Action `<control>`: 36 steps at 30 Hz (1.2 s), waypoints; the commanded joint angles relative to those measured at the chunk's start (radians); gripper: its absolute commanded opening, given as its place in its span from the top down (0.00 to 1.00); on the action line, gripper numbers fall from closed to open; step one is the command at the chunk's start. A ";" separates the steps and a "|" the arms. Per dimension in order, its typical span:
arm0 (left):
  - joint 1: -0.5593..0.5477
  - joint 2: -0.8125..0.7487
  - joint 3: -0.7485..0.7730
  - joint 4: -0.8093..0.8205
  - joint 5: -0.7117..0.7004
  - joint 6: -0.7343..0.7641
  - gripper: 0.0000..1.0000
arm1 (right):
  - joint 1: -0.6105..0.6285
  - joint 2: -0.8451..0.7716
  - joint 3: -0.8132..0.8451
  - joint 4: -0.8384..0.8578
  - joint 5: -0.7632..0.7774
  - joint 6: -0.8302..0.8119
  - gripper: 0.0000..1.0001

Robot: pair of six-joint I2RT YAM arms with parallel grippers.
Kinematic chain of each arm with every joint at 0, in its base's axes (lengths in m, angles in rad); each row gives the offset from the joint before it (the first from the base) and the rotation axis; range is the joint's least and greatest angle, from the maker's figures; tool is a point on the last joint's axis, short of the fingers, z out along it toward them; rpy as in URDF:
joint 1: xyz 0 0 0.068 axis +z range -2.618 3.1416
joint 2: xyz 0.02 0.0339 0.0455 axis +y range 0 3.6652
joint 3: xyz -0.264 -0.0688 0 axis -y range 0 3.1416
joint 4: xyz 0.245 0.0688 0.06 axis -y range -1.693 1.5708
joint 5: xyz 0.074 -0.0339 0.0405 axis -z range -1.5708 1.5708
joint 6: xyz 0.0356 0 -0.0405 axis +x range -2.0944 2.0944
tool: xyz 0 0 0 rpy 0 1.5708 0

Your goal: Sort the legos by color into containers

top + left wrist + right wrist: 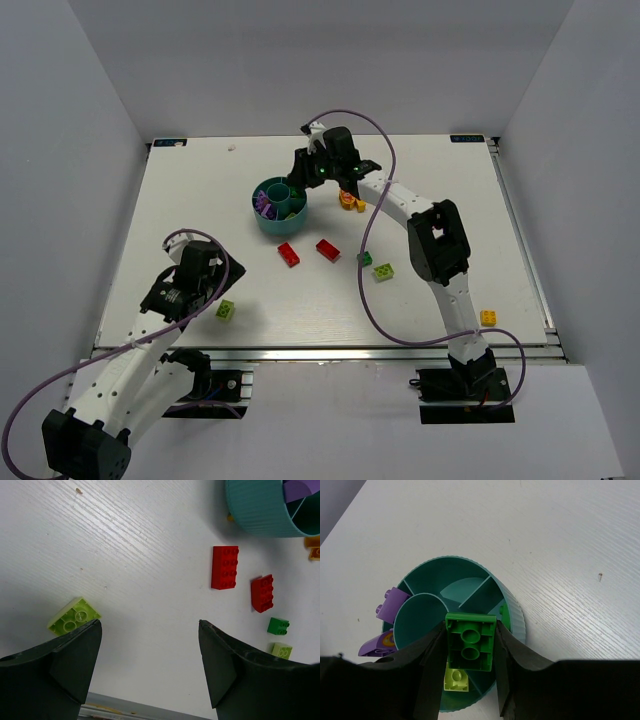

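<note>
White wood-grain table (200,200), pale walls around it. Only my right wrist view shows the right gripper (469,652) clenched on a green plastic toy brick (470,642), directly over the round teal divided bowl (516,622) at lower centre; overhead, the arm hides it. My left gripper (149,630) hangs released, a lime plastic brick (74,615) beside its finger at lower left.

Background only: white desk (200,190), grey walls (70,120) on three sides.
Desk top has wood-grain texture; metal rail (330,353) along near edge, small blue tags (168,142) at far corners, brown speck (79,490).
</note>
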 commanded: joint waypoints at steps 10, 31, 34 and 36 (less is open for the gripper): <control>0.008 0.013 0.044 -0.008 -0.015 0.032 0.13 | -0.003 -0.006 0.014 0.045 -0.020 0.012 0.45; 0.008 0.191 0.053 -0.129 0.078 0.127 0.30 | -0.222 -0.334 -0.201 -0.114 -0.518 -0.486 0.48; 0.008 0.332 0.115 -0.192 0.074 0.233 0.22 | -0.239 -0.415 -0.293 -0.209 -0.558 -0.621 0.51; 0.008 0.413 0.154 -0.215 0.063 0.279 0.22 | -0.242 -0.449 -0.359 -0.252 -0.564 -0.666 0.35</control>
